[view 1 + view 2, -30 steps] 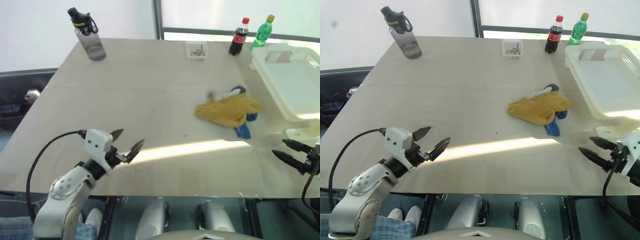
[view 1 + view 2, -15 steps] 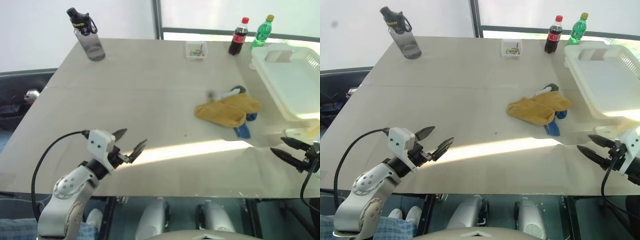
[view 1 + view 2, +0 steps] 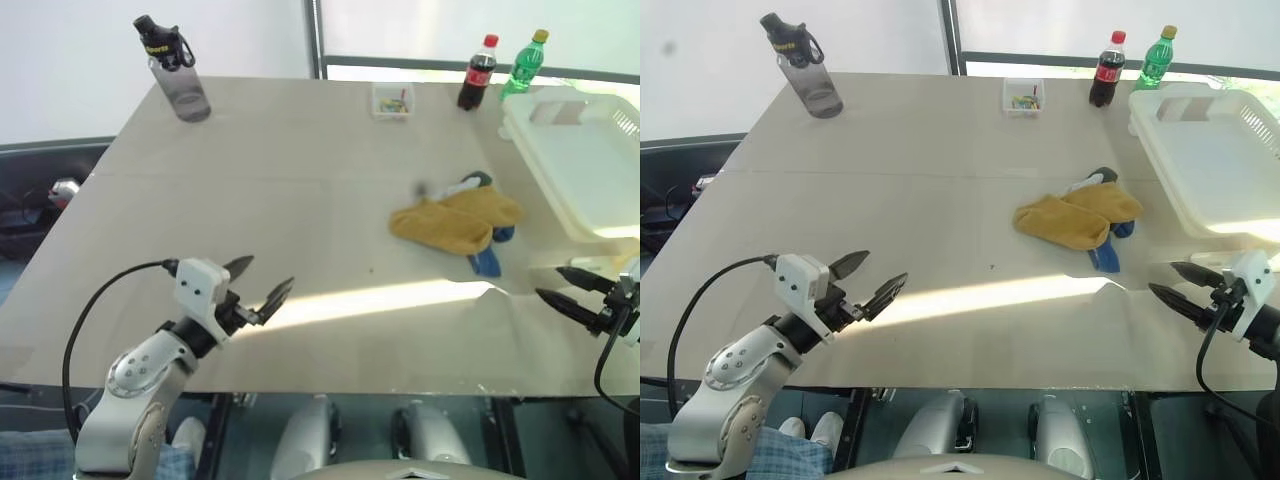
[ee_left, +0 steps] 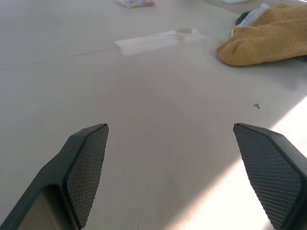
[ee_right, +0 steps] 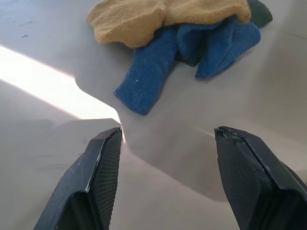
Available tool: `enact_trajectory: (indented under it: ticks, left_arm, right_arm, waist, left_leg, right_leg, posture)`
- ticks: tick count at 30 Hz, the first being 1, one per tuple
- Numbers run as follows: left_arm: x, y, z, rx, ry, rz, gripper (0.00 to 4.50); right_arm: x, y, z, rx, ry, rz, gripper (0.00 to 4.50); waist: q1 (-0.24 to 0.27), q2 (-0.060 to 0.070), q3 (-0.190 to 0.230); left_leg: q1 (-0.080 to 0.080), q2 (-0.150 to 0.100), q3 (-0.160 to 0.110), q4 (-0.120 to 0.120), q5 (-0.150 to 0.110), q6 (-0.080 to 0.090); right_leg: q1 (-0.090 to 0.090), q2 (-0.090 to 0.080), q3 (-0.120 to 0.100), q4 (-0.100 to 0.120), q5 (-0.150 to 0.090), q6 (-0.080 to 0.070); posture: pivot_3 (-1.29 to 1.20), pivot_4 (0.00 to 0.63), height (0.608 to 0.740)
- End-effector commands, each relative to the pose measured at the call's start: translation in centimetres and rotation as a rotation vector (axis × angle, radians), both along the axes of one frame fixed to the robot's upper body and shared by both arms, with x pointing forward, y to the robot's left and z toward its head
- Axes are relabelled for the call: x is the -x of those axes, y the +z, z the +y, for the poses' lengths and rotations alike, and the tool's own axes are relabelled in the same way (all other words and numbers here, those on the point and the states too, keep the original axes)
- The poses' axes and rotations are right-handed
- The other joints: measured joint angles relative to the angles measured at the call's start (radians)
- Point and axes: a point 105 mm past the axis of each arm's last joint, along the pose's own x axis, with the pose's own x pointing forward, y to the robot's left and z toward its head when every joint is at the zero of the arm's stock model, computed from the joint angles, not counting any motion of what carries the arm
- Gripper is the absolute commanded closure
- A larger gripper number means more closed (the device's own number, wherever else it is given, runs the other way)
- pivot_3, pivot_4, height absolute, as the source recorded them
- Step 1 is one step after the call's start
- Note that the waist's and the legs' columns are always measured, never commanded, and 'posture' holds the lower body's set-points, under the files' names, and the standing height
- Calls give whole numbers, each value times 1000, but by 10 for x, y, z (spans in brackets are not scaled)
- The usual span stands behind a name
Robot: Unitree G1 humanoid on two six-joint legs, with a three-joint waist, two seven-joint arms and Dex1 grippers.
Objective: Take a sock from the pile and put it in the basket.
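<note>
Hovering low over the near edge of the worktop (image 3: 940, 200), the left end effector (image 3: 870, 279) has its jaws spread wide and holds nothing; it points across bare surface toward the pile, well apart from it. The right end effector (image 3: 1181, 283) sits near the right edge, jaws parted and empty, aimed at the pile (image 3: 1080, 222), which lies just ahead of it in the middle right of the worktop.

In the pile, the sock (image 3: 1065, 218), mustard yellow, lies on top, draped over the blue sock (image 5: 153, 72), whose toe sticks out toward the right end effector. A light grey sock (image 3: 1088, 183) peeks out at the far side. The basket (image 3: 1215, 165) stands beyond and to the right, near the pile but not touching it.

The main risk, as I judge it, is the approach line: the blue sock is the nearest fabric to the right end effector, so a low, straight reach could pinch it instead of the yellow one, or take both together. A shallow grip on the soft knit could also slip during the lift toward the basket.

At the far edge stand a clear box (image 3: 1024, 96), two bottles (image 3: 1104, 69) and a grey flask (image 3: 805, 70), all well clear.
</note>
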Motion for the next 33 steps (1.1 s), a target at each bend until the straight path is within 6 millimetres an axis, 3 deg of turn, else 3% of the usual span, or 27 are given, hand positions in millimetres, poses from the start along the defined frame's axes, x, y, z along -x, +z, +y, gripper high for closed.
enact_trajectory:
  ticks: [1,7,12,25,33]
  left_arm:
    - [-1,10,-7,3,-28,-58,0]
    - [-1,27,-19,71,-133,-94,0]
    - [1,35,-24,90,-213,-92,0]
    - [4,42,-23,69,-272,-81,0]
    - [21,40,-20,21,-375,-37,0]
  right_arm:
    - [-8,12,4,4,-12,-38,1341]
    - [-26,17,32,-61,-21,-66,1341]
    - [-29,19,53,-83,7,-80,1341]
    - [-27,17,52,-80,6,-80,1341]
    - [-43,14,56,-155,-63,1,1341]
  waist:
    - [0,0,0]
    - [-1,0,0]
    - [1,1,0]
    - [-1,1,0]
    - [-2,1,0]
  left_leg:
    - [0,0,0,0,0,0]
    - [0,0,0,0,0,-1]
    - [-1,0,0,0,0,-1]
    - [0,0,0,0,0,-1]
    - [0,0,1,0,0,-1]
  right_leg:
    - [0,0,0,0,0,0]
    - [0,1,0,1,0,0]
    - [0,1,0,0,0,0]
    - [0,1,0,0,0,0]
    - [-1,1,1,0,0,0]
  posture:
    - [0,150,740]
    - [0,150,740]
    - [0,150,740]
    - [0,150,740]
    - [0,150,740]
